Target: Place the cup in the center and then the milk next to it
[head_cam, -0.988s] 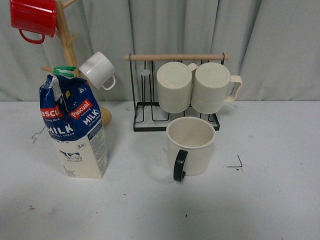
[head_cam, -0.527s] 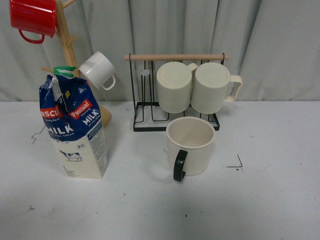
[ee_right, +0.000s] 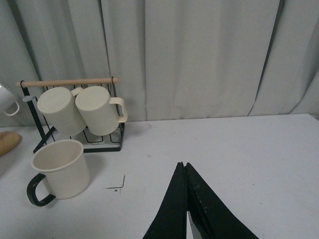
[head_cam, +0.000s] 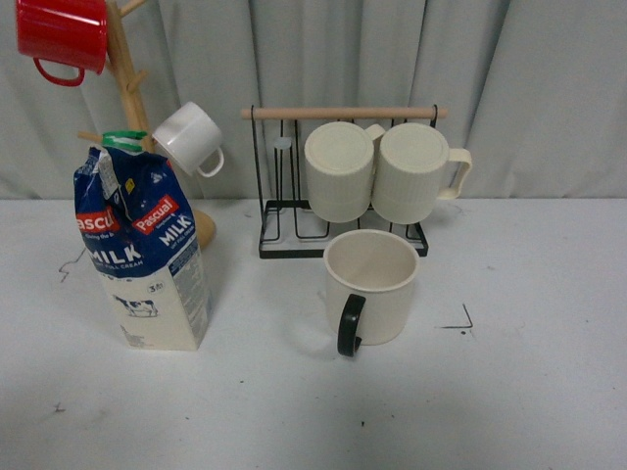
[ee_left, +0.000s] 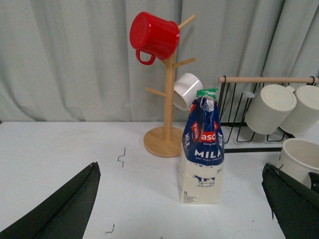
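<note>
Left claw (ee_left: 179, 169) gaping, the right claw (ee_right: 183, 168) is sitting pinched together, needing spreading before gripping the cup (head_cam: 372, 286) at the milk's (head_cam: 145, 257) 3 o'clock.

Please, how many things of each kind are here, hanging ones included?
Mugs and cups: 5 (red metal mug, small white cup, two ribbed cream mugs, wide cream-white mug with black handle)
Blue-and-cream milk carton: 1
Stands: 2 (wooden mug tree, black wire rack)
Total: 8
</note>
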Robot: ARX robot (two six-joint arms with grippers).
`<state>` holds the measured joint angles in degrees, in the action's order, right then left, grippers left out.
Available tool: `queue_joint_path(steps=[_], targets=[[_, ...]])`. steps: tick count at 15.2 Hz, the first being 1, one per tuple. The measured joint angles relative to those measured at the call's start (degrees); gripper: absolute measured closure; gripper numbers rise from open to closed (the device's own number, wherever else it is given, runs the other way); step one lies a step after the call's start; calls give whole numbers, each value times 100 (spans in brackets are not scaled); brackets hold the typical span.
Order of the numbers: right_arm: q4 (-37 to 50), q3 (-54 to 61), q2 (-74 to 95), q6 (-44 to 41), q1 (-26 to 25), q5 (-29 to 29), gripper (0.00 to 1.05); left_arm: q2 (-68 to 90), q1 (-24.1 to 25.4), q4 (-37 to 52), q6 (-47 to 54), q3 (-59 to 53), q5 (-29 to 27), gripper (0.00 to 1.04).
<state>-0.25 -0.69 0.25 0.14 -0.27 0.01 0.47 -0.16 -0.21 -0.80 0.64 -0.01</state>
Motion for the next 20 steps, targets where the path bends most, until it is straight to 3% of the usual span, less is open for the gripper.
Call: queue_joint_path(steps=[1,2,3,4,5,6,10,18,20], targets=[[7,0,0,0,0,2,103,0,0,0,0,0,-2,7],[4,0,0,-2,0,0,85,0,0,0,0,0,-2,7],[4,0,0,-2,0,2,48,79,26,-376,-114,101,63,7],[4,0,0,-2,0,0,12,2562,-684,138,-1290,999,-83,7],[4,0,0,0,0,0,5,3298,-719,817,-1342,1250,-59,7],[9,0,0,0,0,0,7,4225,-706,1545,-1335,1585,-4,7],[7,0,0,-2,0,0,6,6819,-697,2798,-793,2732,195,7],[4,0,0,-2,0,0,6,8244,-632,2712,-111,3805,330,7],[7,0,0,-2,0,0,6,8561,-560,2673,282,4140,-7,7]])
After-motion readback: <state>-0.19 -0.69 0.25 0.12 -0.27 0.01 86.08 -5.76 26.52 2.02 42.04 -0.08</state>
